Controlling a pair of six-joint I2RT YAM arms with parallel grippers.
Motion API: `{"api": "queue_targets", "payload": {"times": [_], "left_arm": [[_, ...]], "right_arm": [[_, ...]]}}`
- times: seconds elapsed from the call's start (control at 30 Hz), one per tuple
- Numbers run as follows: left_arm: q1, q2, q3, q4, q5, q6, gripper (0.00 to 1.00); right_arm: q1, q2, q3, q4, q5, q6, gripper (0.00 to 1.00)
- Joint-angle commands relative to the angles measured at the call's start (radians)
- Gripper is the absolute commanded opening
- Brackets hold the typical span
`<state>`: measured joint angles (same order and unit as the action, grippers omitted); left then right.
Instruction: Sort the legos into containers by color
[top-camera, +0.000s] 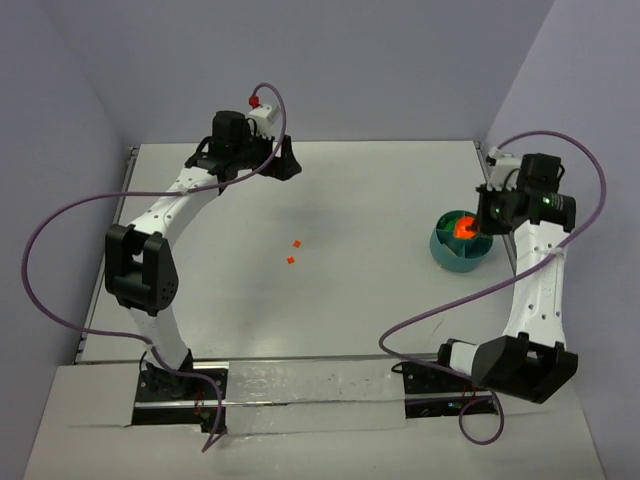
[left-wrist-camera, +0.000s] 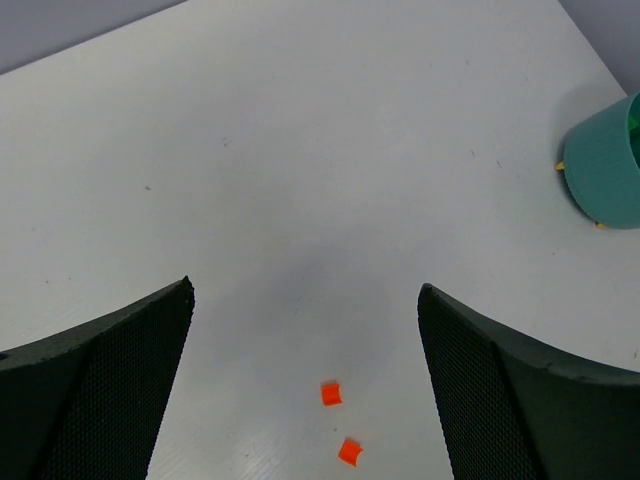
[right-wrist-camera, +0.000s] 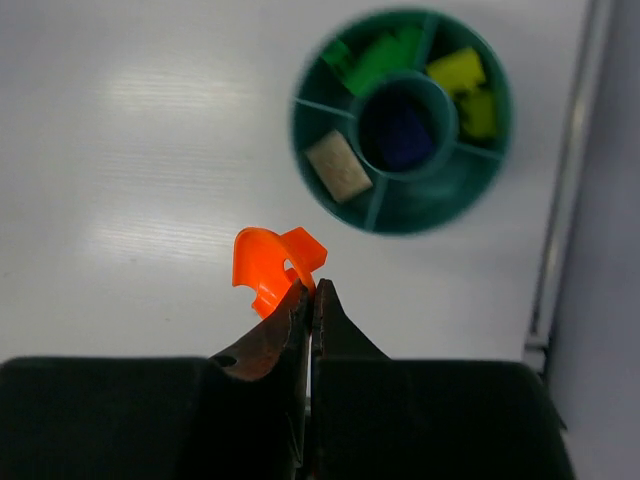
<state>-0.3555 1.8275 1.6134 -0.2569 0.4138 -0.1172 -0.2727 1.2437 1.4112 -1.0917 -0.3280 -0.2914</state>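
We see the right gripper (right-wrist-camera: 310, 292) pinched shut on a curved orange-red lego (right-wrist-camera: 272, 265), caught by its lower edge at the fingertips and held up off the table (top-camera: 380, 200). From above, that gripper sits over the teal bowl (right-wrist-camera: 440, 195), which stands near the table's right edge. The bowl is divided (spokes around a central cup): green pieces (right-wrist-camera: 375, 58) lie in one section, yellow pieces (right-wrist-camera: 462, 75) in the next, a blue piece (right-wrist-camera: 403, 135) in the centre cup, and a beige block (right-wrist-camera: 338, 168) in another section. The left gripper (left-wrist-camera: 305, 288) hangs over the far side of the table with its jaws spread wide, table and two small orange-red bricks showing between them. The two small orange-red bricks (left-wrist-camera: 331, 393) lie loose near mid-table, close together and well apart from the bowl.
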Motion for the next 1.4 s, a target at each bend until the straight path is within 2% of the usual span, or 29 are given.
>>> {"api": "queue_targets", "payload": {"times": [0.0,0.13,0.33,0.53,0.93,1.37], "left_arm": [[-0.002,0.032,0.049,0.039,-0.014,0.018,0.99],[-0.002,0.046,0.055,0.037,-0.003,0.017,0.99],[-0.002,0.051,0.055,0.034,-0.003,0.022,0.99],[0.001,0.04,0.032,0.034,-0.022,0.026,0.99],[0.021,0.011,-0.017,0.037,-0.056,0.005,0.99],[0.033,0.016,-0.009,0.024,-0.082,-0.004,0.99]], "right_arm": [[-0.115,-0.062,-0.068,-0.053,0.161,-0.035,0.0],[-0.194,-0.049,-0.057,-0.091,0.231,0.003,0.0],[-0.21,0.071,0.001,-0.144,0.349,0.14,0.0],[-0.205,0.177,0.06,-0.168,0.378,0.145,0.0],[-0.125,0.407,0.234,-0.198,0.442,0.16,0.0],[-0.045,0.534,0.275,-0.169,0.527,0.196,0.0]]}}
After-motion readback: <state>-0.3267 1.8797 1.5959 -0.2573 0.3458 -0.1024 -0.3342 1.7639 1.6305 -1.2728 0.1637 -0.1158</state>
